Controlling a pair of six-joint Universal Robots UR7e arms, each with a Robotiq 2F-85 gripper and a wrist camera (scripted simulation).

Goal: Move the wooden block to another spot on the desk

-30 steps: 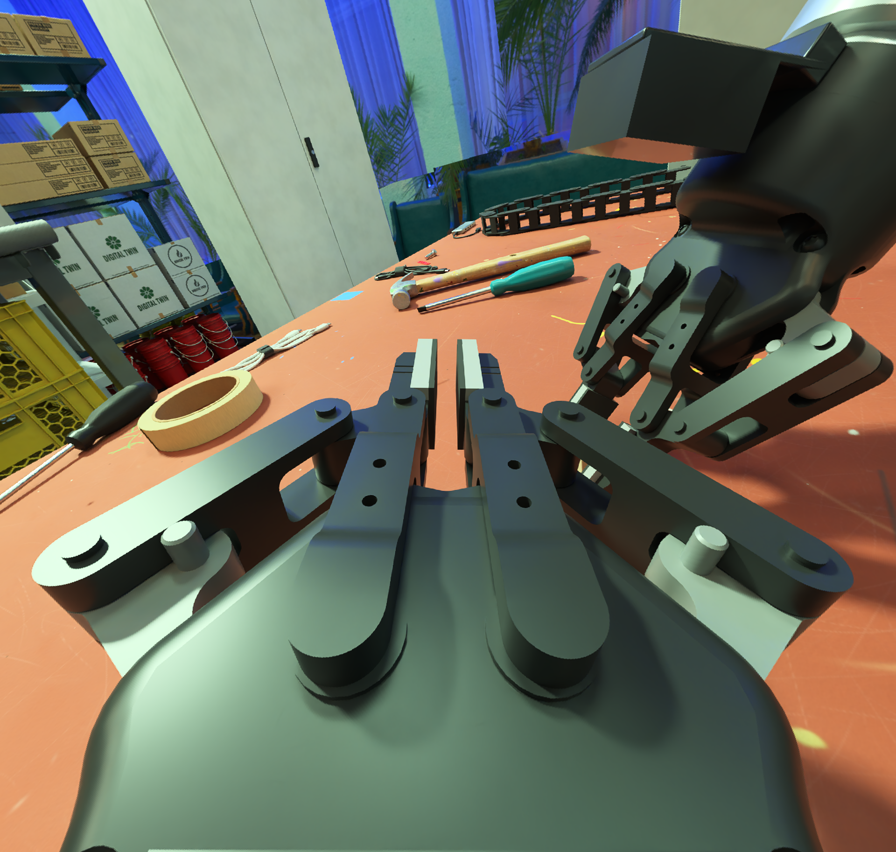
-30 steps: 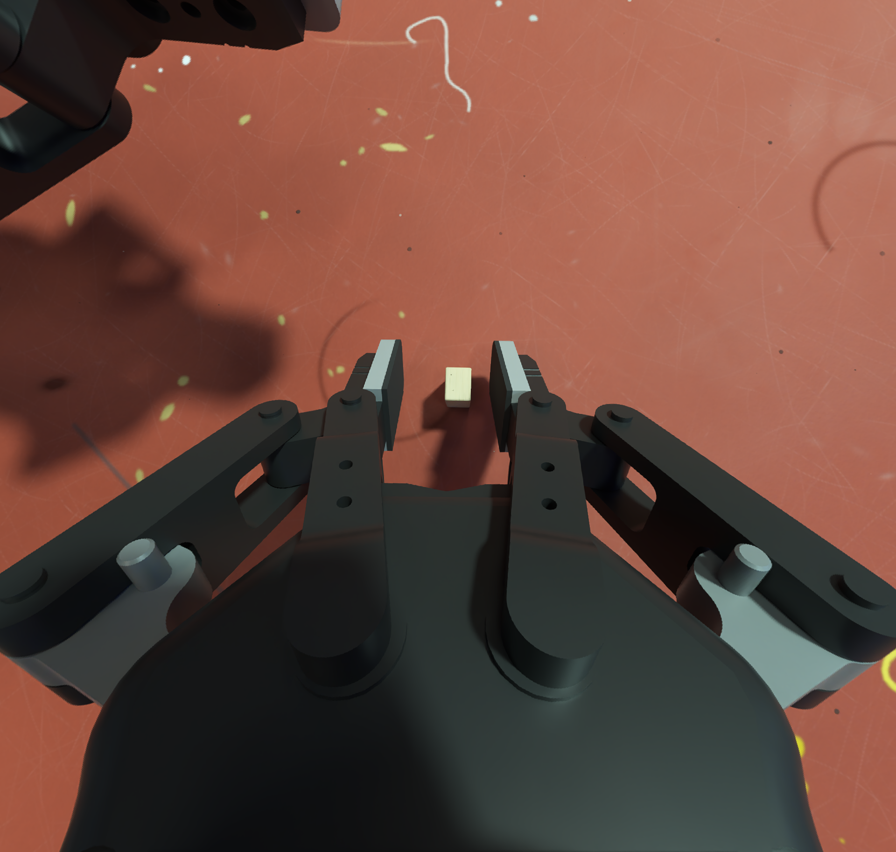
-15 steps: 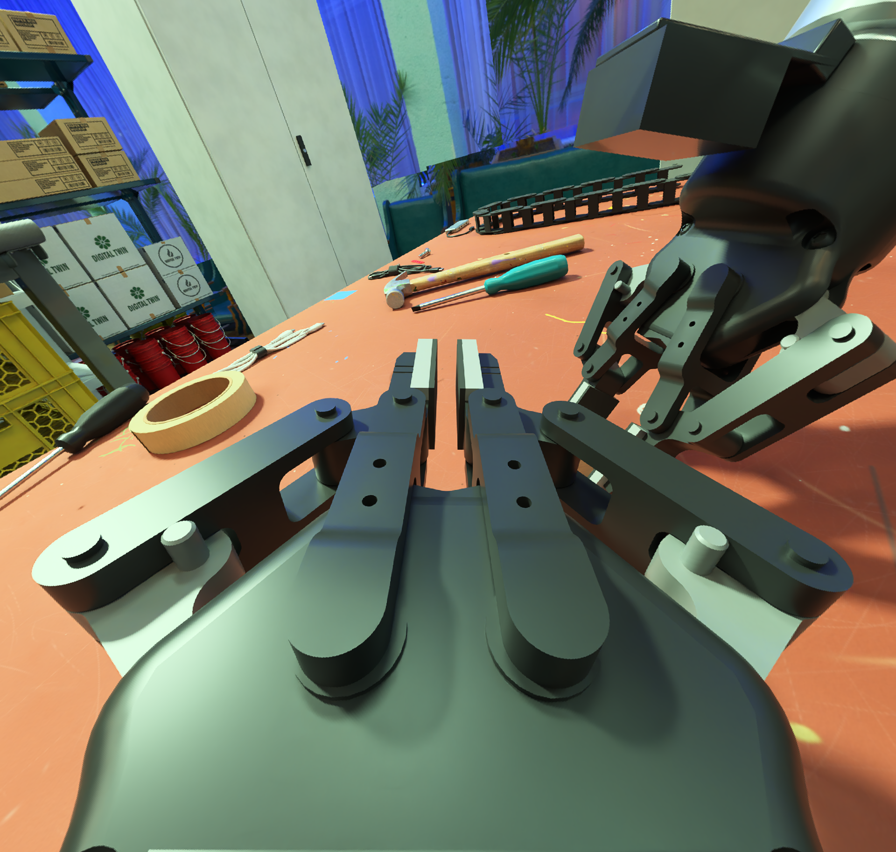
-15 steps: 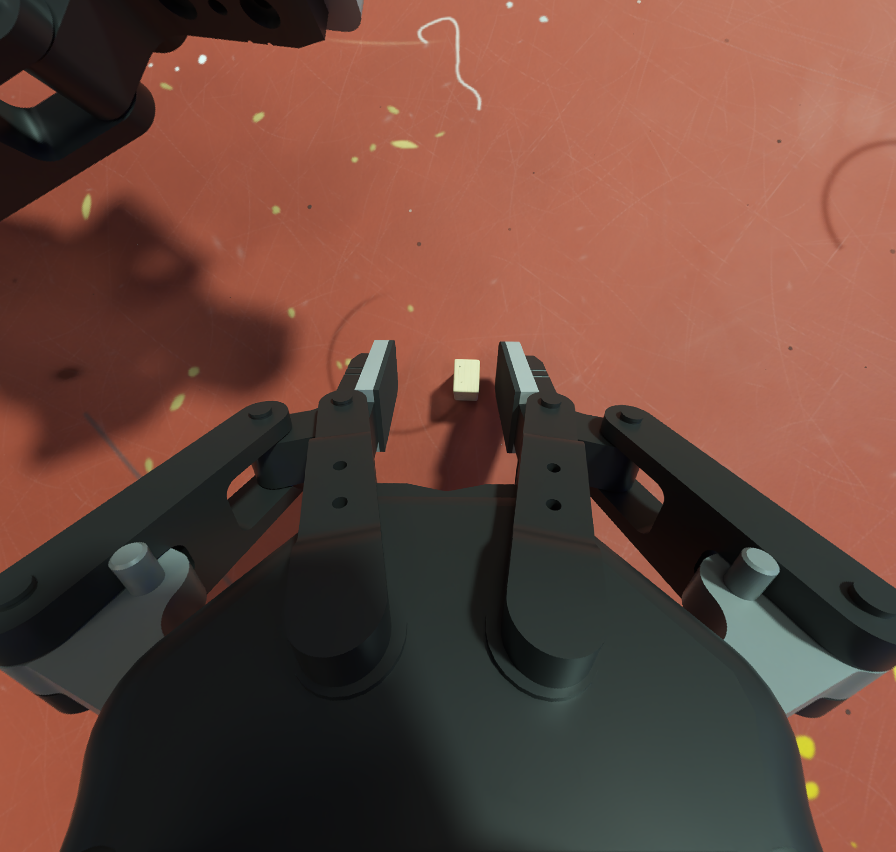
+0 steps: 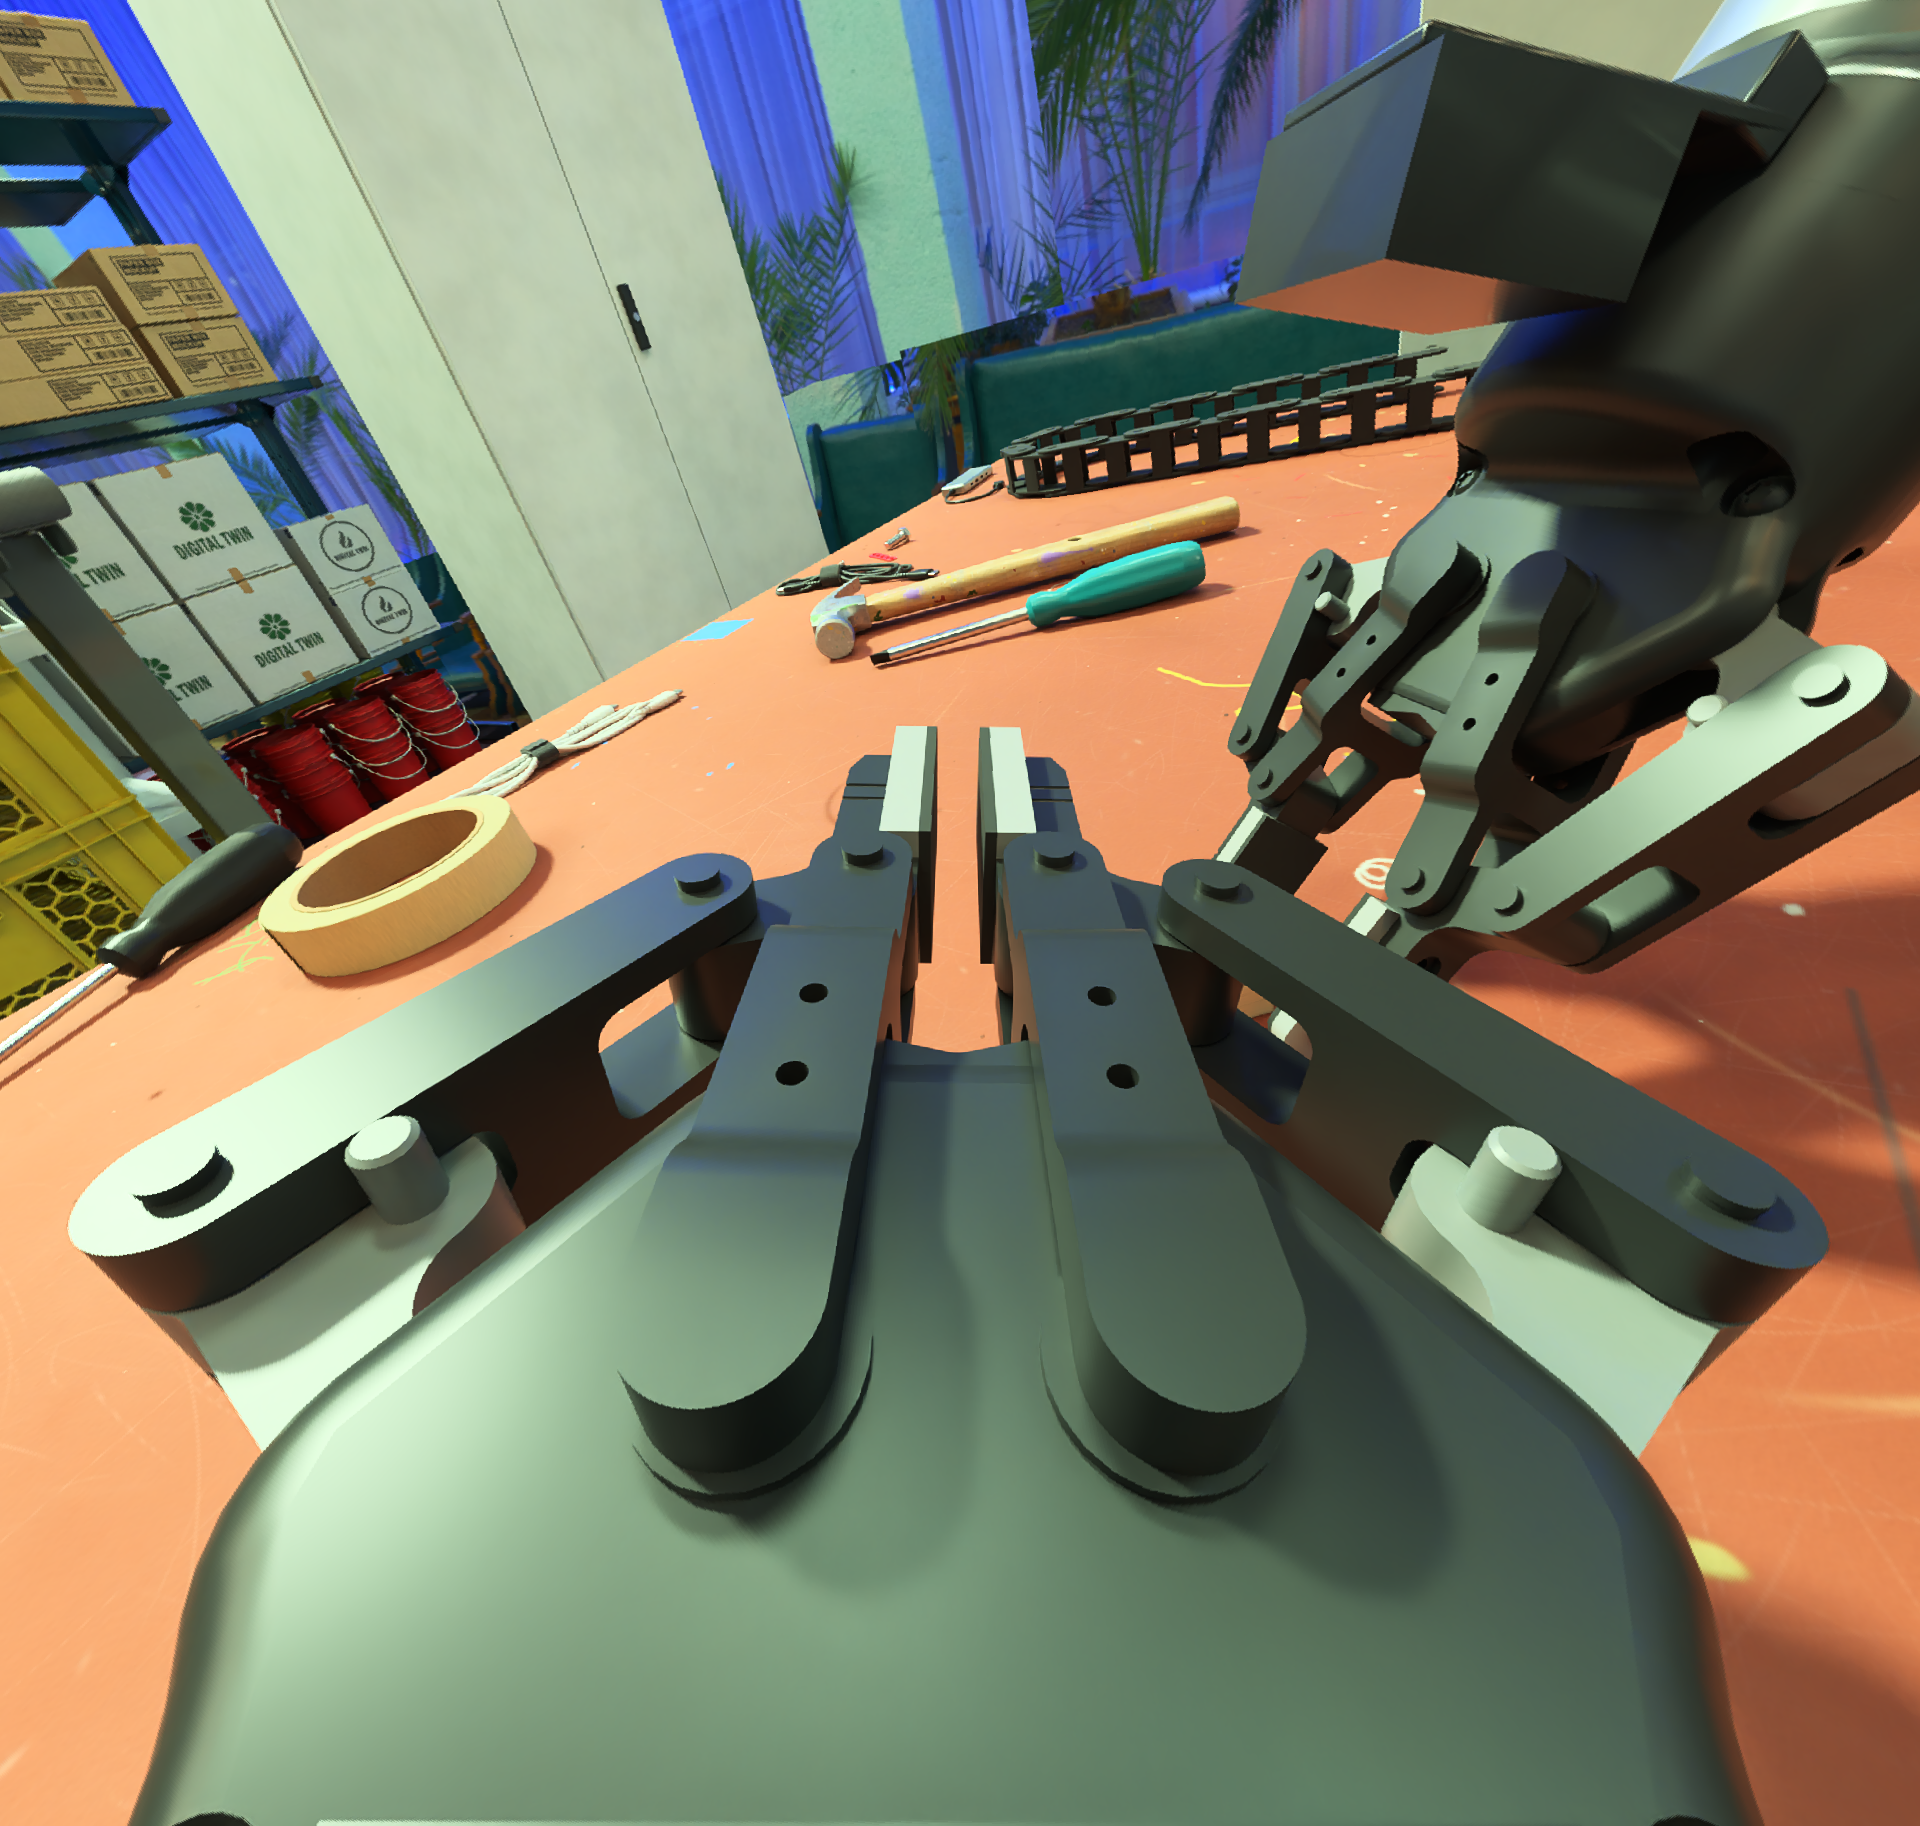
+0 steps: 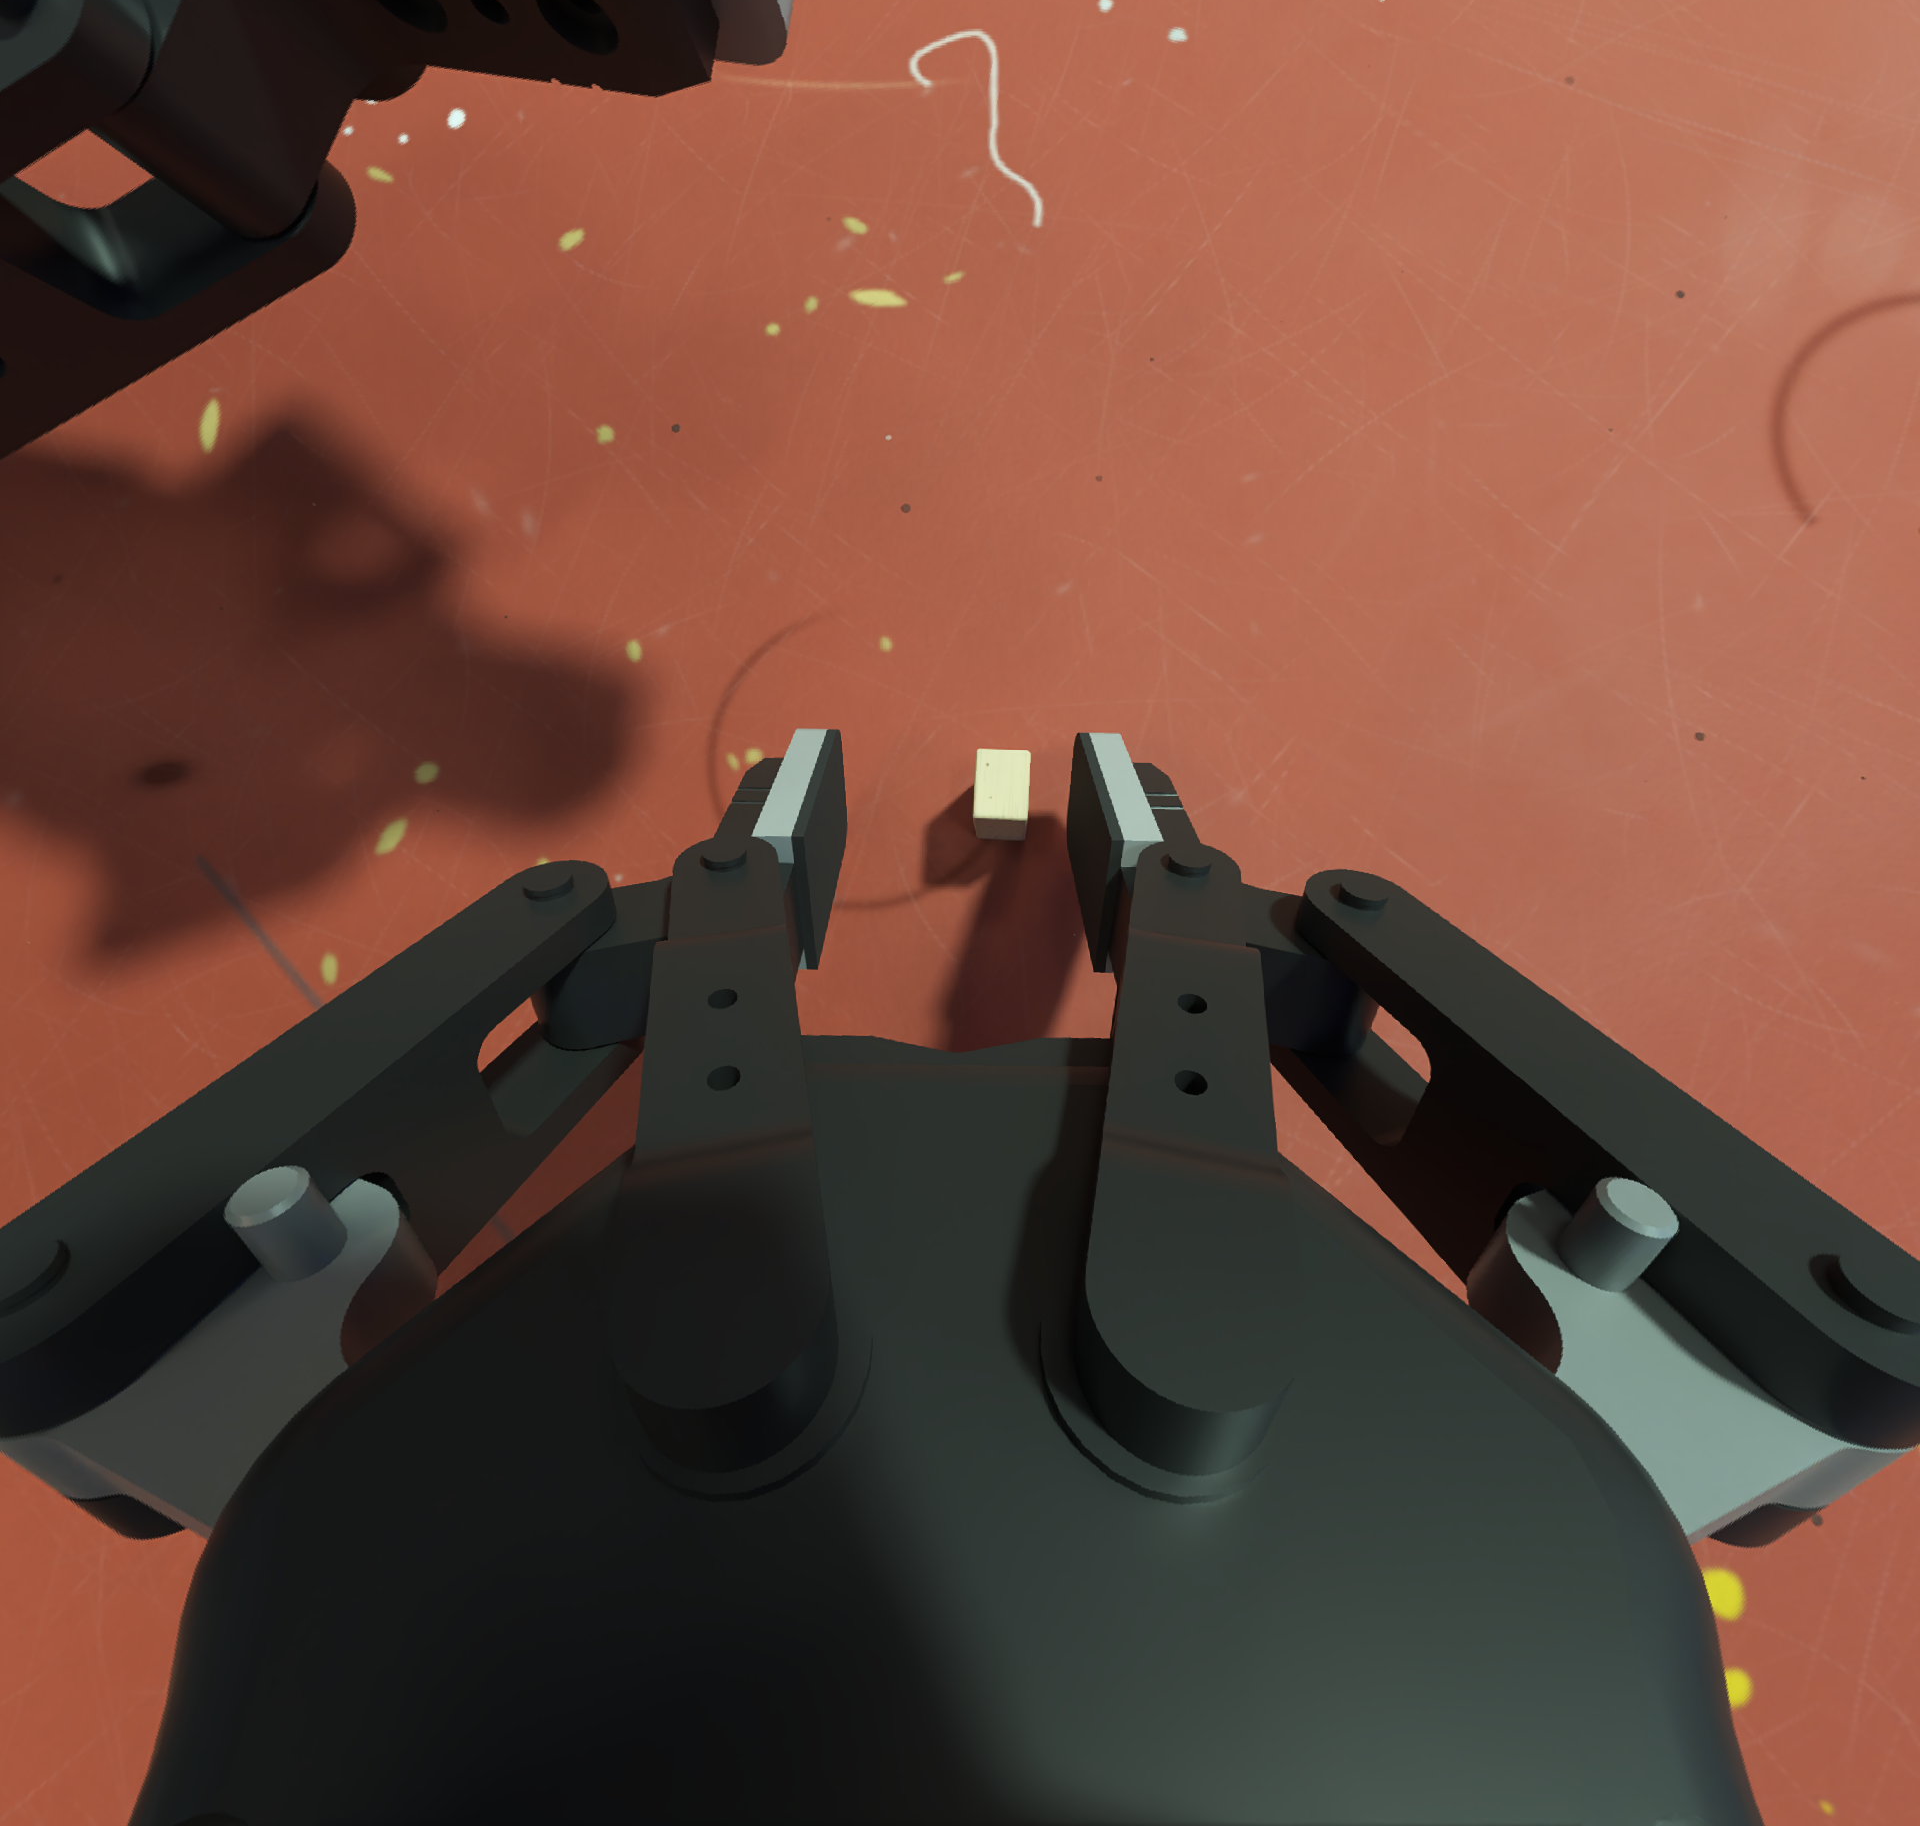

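The wooden block [image 6: 1002, 792], small and pale, lies on the red-brown desk [image 6: 1351, 529]. In the right wrist view it sits between my right gripper's fingertips and nearer the right one, touching neither. My right gripper [image 6: 956, 800] is open and points straight down above the block. It also shows in the left wrist view [image 5: 1309, 883], close on the right. My left gripper [image 5: 956, 779] is shut and empty, low over the desk. Part of it shows in the right wrist view [image 6: 582, 10] at the top left. The block is hidden in the left wrist view.
A tape roll [image 5: 400, 883] and a black-handled screwdriver [image 5: 197, 903] lie to the left near the desk edge. A rope [image 5: 582, 737], hammer [image 5: 1018, 571], teal screwdriver [image 5: 1101, 587] and cable chain [image 5: 1226, 426] lie farther back. Shelves with boxes stand beyond the edge.
My right gripper has opened a little wider. My left gripper's view has shifted slightly; it stays shut.
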